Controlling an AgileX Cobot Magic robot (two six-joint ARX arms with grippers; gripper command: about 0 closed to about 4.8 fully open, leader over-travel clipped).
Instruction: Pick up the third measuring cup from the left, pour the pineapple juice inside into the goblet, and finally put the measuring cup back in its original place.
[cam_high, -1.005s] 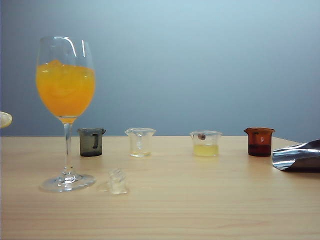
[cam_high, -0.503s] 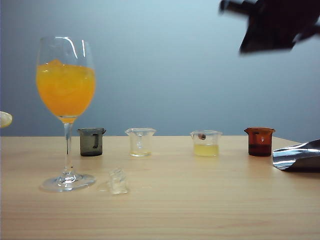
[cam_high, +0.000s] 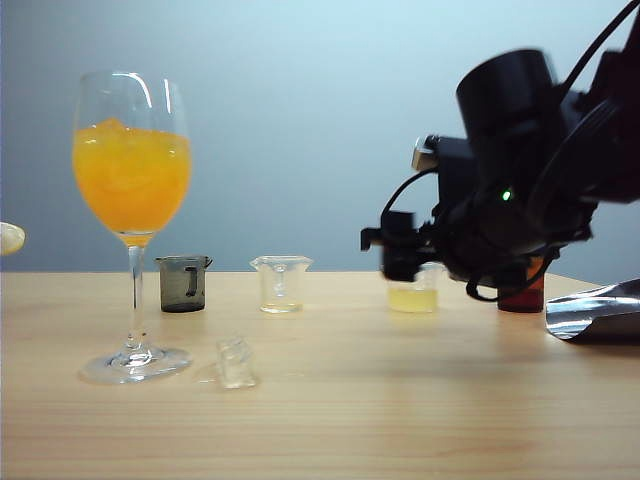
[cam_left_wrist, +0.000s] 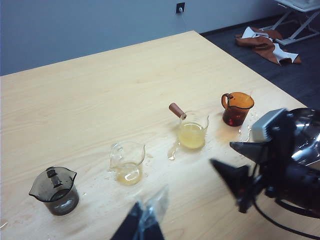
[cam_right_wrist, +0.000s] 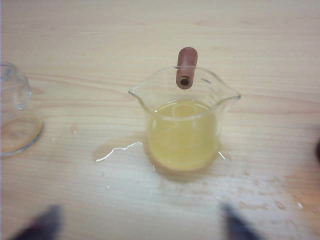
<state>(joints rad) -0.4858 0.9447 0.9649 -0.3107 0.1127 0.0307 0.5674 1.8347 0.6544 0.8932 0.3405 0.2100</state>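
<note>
On the table's right side, the right gripper (cam_right_wrist: 137, 222) hovers wide open, empty, near the third measuring cup (cam_right_wrist: 183, 127); the left gripper is shut

Exterior: right arm (cam_high: 520, 190) covers the rim and upper half of the third measuring cup (cam_high: 412, 296); only the pineapple juice (cam_high: 410, 299) band shows. Amber cup (cam_high: 522, 296) at 3 o'clock of it mostly hidden behind the arm. Right gripper (cam_high: 398, 245) motion-blurred, jaw gap unreadable here. Metal scoop (cam_high: 592, 312) and a pale object (cam_high: 9, 238) cut by the frame edges.
Right wrist: fingertips (cam_right_wrist: 42, 225) blurred, cropped at the edge; neighbouring clear cup (cam_right_wrist: 15, 112) cropped.
Left wrist: left gripper (cam_left_wrist: 145, 222) blurred, cropped, shut.
</note>
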